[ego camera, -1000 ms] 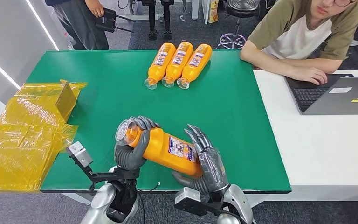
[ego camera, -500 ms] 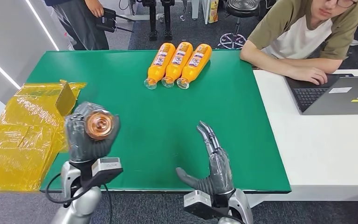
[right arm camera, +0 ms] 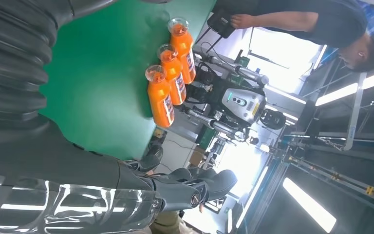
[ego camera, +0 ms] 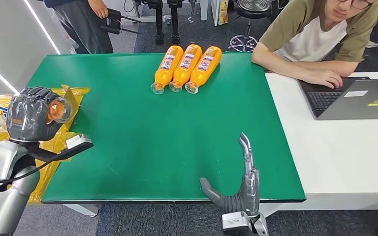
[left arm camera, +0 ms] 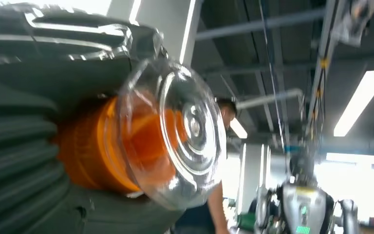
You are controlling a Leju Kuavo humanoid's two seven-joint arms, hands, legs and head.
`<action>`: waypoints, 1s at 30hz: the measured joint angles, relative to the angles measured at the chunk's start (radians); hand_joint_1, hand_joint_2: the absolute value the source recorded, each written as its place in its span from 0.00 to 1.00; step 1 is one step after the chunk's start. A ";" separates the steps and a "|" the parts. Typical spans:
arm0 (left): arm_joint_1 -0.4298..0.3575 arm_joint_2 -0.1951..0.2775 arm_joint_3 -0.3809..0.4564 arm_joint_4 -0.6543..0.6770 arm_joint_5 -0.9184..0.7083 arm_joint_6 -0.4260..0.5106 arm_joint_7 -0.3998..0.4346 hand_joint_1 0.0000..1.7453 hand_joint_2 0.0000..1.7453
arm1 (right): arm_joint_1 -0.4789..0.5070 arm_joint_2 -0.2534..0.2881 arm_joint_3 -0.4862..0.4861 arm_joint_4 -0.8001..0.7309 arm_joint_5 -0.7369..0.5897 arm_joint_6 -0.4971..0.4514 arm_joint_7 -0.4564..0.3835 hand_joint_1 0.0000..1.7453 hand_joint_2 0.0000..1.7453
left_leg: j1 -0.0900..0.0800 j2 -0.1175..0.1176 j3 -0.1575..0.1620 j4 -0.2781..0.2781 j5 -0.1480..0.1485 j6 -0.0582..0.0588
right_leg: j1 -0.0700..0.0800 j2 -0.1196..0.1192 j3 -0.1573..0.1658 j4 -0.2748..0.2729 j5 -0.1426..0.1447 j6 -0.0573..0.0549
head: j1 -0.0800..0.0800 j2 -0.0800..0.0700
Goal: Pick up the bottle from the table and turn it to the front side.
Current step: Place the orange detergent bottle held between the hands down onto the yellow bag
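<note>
My left hand (ego camera: 29, 114) grips an orange bottle (ego camera: 59, 110) near its clear cap, held up over the left edge of the green table (ego camera: 142, 137). The bottle lies sideways with its cap toward the table and its labelled body reaching past the picture's left edge. In the left wrist view the clear cap (left arm camera: 180, 134) and orange neck stand out from my grey fingers (left arm camera: 19, 161). My right hand (ego camera: 240, 189) is open at the table's near edge, fingers stretched forward, holding nothing. The right wrist view has its dark fingers (right arm camera: 195, 187) spread.
Three orange bottles (ego camera: 184, 66) lie side by side at the table's far middle. Yellow plastic wrap and a cardboard piece (ego camera: 71, 103) cover the left side. A person (ego camera: 320, 39) leans on the white table (ego camera: 344, 152) by a laptop (ego camera: 359, 101). Another person (ego camera: 86, 22) stands beyond the far left corner.
My left hand has carried the bottle from in front of me out to the left and turned it sideways. The right hand has let go and dropped back toward the near edge.
</note>
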 joint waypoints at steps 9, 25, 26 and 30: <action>-0.028 0.108 -0.070 0.193 0.000 -0.080 -0.180 1.00 1.00 | -0.002 0.004 -0.001 -0.002 -0.062 0.037 -0.040 0.00 1.00 | 0.000 0.001 -0.001 0.000 -0.001 -0.001 | 0.000 0.002 -0.002 0.000 0.000 0.000 | 0.000 0.000; -0.186 0.007 -0.227 0.662 -0.072 -0.070 -0.165 0.86 1.00 | -0.027 0.004 -0.001 -0.004 -0.034 0.045 -0.022 0.00 1.00 | 0.000 0.001 -0.001 0.000 0.000 -0.002 | 0.000 0.001 -0.002 0.000 0.001 -0.001 | 0.000 0.000; -0.196 -0.008 -0.233 0.679 -0.073 -0.070 -0.160 0.81 1.00 | -0.031 0.004 0.000 -0.004 -0.033 0.045 -0.021 0.00 1.00 | 0.000 0.001 -0.001 0.001 0.000 -0.002 | 0.000 0.001 -0.002 0.000 0.001 -0.001 | 0.000 0.000; -0.232 -0.052 -0.254 0.730 -0.083 -0.067 -0.141 0.73 1.00 | -0.045 0.004 0.003 -0.004 -0.033 0.044 -0.015 0.00 1.00 | 0.000 0.001 -0.001 0.001 0.000 -0.002 | -0.001 0.002 -0.002 0.000 0.001 -0.001 | 0.000 0.000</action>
